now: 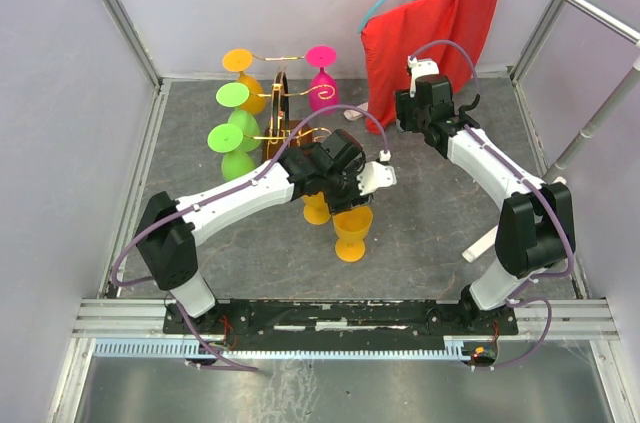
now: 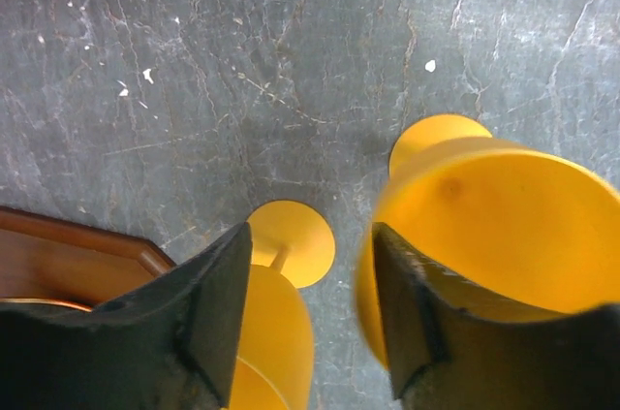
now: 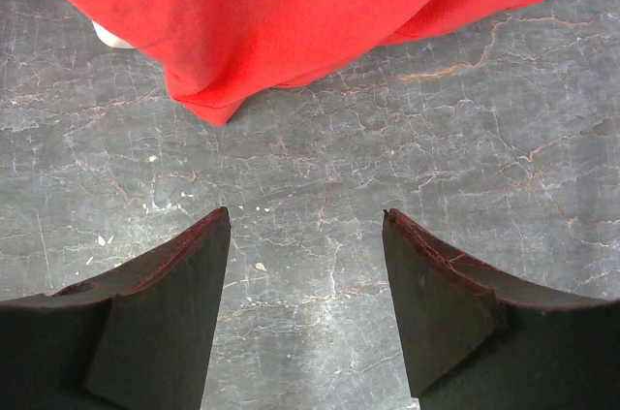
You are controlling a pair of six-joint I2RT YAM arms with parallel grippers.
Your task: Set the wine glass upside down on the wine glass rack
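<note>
Tabletop point(image 2: 291, 42): grey, marbled with pale veins. Orange wine glasses point(image 1: 351, 233); green wine glasses point(image 1: 232, 94); magenta wine glass point(image 1: 322, 56). Wine glass rack point(image 1: 280, 103): gold wire, brown base. Cloth point(image 1: 430, 33): red.

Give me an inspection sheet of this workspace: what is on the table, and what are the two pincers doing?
Surface: dark grey veined table, scuffed, with small white specks.
Job's things: gold wire rack carries an orange glass, a magenta glass and two green glasses, feet up; two yellow glasses stand upright beside it.
Clutter: red cloth hanging at the back; white strip by the right arm.
Pincers: left pincer open, low over the yellow glasses; right pincer open over bare table near the cloth.
Cables: purple cables loop along both arms.
Surroundings: pale walls, metal frame.
</note>
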